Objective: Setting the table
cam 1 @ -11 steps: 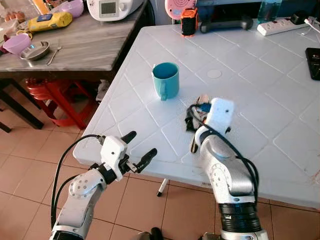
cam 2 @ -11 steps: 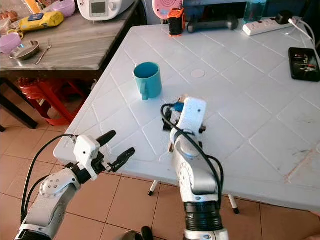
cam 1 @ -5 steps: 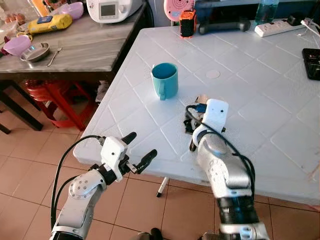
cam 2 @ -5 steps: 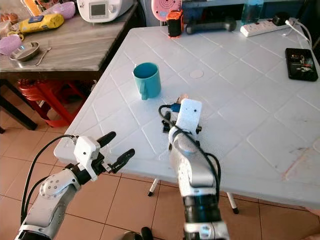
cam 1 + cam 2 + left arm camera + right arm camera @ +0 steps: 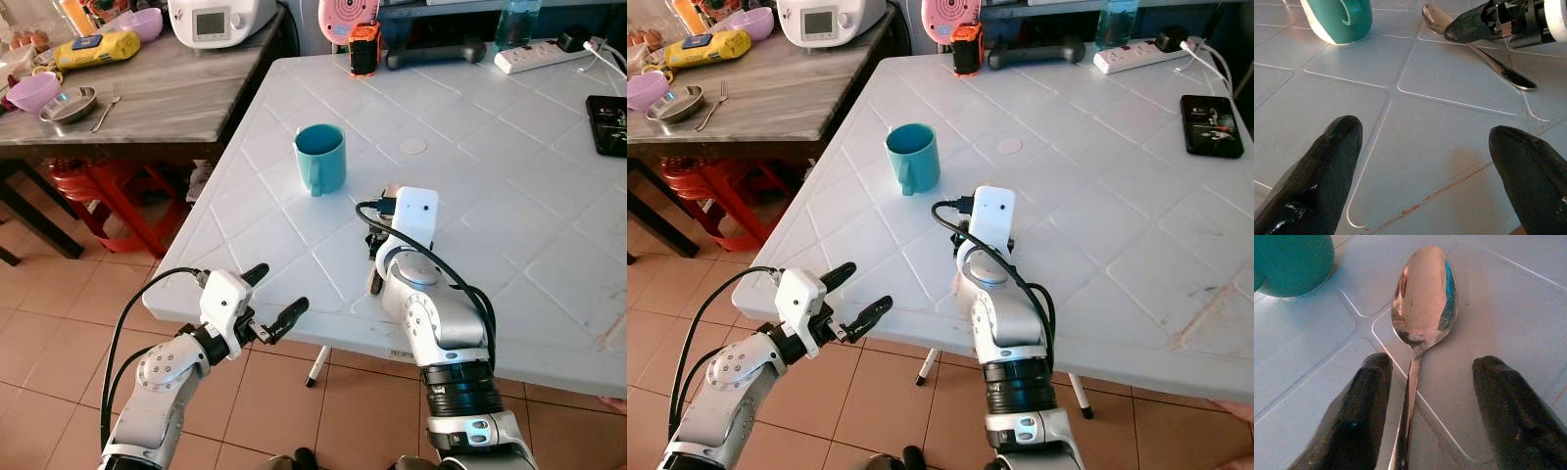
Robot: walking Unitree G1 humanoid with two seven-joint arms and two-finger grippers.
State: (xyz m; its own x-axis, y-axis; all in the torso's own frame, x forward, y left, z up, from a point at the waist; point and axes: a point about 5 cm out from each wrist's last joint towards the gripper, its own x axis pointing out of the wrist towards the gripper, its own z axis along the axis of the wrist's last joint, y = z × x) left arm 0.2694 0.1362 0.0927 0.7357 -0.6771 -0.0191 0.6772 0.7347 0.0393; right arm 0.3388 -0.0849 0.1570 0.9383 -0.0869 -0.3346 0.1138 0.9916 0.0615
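A teal mug (image 5: 321, 157) stands upright on the white table (image 5: 509, 225), near its left side. Just to the mug's right a metal spoon (image 5: 1422, 298) lies flat, bowl up and pointing away from me; the spoon (image 5: 1474, 49) rests free on the table. My right gripper (image 5: 1432, 363) is open low over the spoon's handle, one finger on each side, under the white wrist block (image 5: 411, 211). My left gripper (image 5: 279, 289) is open and empty, over the table's front-left edge, pointing at the mug and spoon.
A wooden side table (image 5: 167, 98) with bowls and a white appliance stands at the left, red stools (image 5: 88, 186) beneath it. At the table's far side are an orange-black item (image 5: 364, 47), a power strip (image 5: 534, 57) and a phone (image 5: 607, 111).
My right wrist has shifted a little left and further in over the spoon. The spoon, the mug and my left arm have stayed put.
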